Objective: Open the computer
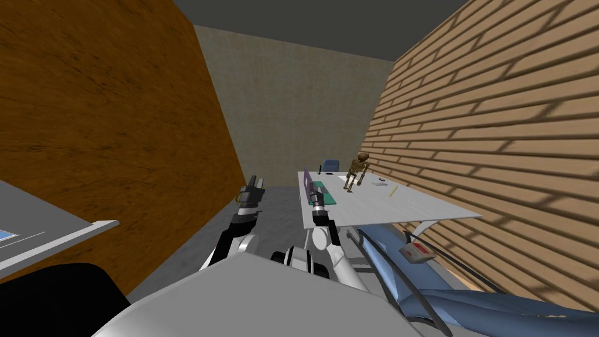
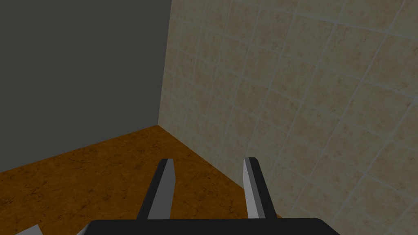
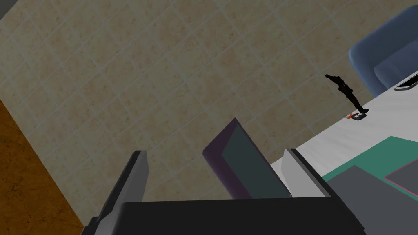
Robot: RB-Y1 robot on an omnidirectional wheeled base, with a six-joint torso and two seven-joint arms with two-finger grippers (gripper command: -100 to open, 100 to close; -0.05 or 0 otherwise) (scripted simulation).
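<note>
The computer is a laptop (image 1: 316, 190) at the left end of a white table (image 1: 398, 207), with a purple lid (image 1: 306, 186) standing raised over a green base (image 1: 326, 194). My right gripper (image 1: 317, 199) hovers just in front of it. In the right wrist view the lid (image 3: 241, 167), its dark screen side showing, rises between the open fingers (image 3: 132, 183), touching neither. The green base (image 3: 367, 161) lies off to one side of the gripper (image 3: 216, 175). My left gripper (image 1: 252, 188) is held up to the left of the table, and its fingers (image 2: 165, 183) are apart with nothing between them.
A wooden jointed figure (image 1: 357, 171), a yellow pencil (image 1: 393, 191) and small flat items lie on the table. A blue chair (image 1: 331, 166) stands at its far end, another blue chair (image 1: 403, 275) close on my right. An orange-brown wall (image 1: 117, 134) runs on the left, a grey-framed window (image 1: 41, 234) beside me.
</note>
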